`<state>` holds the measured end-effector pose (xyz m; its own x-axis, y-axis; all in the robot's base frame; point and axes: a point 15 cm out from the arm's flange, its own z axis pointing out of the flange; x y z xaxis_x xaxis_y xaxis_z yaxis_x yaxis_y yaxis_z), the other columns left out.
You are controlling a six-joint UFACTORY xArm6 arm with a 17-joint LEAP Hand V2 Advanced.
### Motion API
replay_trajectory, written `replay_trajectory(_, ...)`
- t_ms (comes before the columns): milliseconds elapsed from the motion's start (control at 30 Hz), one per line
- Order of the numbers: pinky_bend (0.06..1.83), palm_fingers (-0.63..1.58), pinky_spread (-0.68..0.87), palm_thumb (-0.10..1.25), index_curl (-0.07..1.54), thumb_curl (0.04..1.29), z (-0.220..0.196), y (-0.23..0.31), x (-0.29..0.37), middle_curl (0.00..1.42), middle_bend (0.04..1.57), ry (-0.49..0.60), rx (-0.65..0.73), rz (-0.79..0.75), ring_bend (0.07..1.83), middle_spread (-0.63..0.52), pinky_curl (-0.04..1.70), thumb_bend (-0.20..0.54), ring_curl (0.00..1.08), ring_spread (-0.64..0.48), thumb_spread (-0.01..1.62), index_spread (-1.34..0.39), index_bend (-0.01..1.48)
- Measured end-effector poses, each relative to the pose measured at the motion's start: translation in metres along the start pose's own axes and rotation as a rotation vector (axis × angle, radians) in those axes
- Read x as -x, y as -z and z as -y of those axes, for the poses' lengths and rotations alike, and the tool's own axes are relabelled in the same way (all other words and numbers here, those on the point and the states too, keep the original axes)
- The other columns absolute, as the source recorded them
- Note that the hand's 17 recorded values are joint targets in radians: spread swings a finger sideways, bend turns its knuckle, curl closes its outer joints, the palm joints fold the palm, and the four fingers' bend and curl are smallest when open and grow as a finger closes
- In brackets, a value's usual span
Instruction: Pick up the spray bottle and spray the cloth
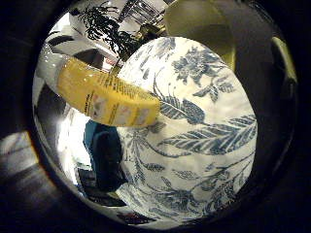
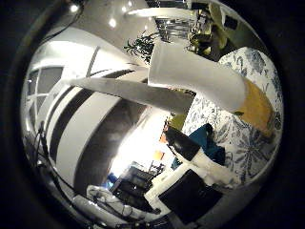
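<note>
The white plastic spray bottle with its yellow label (image 1: 109, 99) stands close to the palm, on the blue-flowered white cloth (image 1: 204, 141). The hand (image 2: 200, 167) does not grip it yet. Picking it up and spraying remain.

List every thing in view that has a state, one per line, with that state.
Spray bottle: standing close to the palm, across the view on the cloth; white neck toward the room, yellow label over the pattern.
Cloth: spread flat, white with blue floral print, no wet patch visible.
Hand: fingers beside the bottle; they do not grip it yet.
</note>
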<state>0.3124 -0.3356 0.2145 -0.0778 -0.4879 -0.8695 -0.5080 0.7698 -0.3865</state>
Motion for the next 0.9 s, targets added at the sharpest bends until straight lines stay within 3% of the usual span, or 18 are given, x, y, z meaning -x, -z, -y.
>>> replay_trajectory(267,0.58,0.19,0.38,0.68,0.27,0.36,-0.001,-0.038,0.014,0.38,0.48,-0.012,0.052,0.024,0.58,0.13,0.24,-0.024,0.28,0.2,1.04,-0.11,0.15)
replay_trajectory(400,0.62,0.29,0.34,0.71,0.26,0.36,0.0,-0.05,0.002,0.38,0.5,-0.022,0.046,-0.001,0.69,0.1,0.24,-0.019,0.3,0.18,1.04,-0.11,0.14)
replay_trajectory(500,0.7,0.37,0.25,0.73,0.25,0.37,-0.001,-0.068,-0.002,0.38,0.52,-0.045,0.053,0.022,0.79,0.07,0.25,-0.019,0.32,0.12,1.03,-0.11,0.15)
replay_trajectory(600,0.89,0.67,0.02,0.77,0.24,0.38,0.0,-0.075,-0.005,0.42,0.62,-0.057,0.047,0.031,0.96,-0.02,0.27,-0.017,0.36,-0.03,1.02,-0.15,0.15)
replay_trajectory(700,1.02,1.06,-0.23,0.81,0.27,0.39,-0.003,-0.078,-0.009,0.47,0.75,-0.065,0.05,0.036,1.03,-0.09,0.31,-0.014,0.4,-0.16,1.0,-0.23,0.21)
replay_trajectory(733,1.04,1.22,-0.31,0.83,0.33,0.4,-0.003,-0.079,-0.011,0.51,0.82,-0.066,0.051,0.038,1.06,-0.11,0.34,-0.018,0.43,-0.17,0.97,-0.26,0.3)
replay_trajectory(900,1.12,1.33,-0.35,0.87,0.52,0.41,0.001,-0.085,-0.022,0.57,1.0,-0.064,0.062,0.052,1.16,-0.1,0.41,-0.025,0.48,-0.18,0.92,-0.28,0.66)
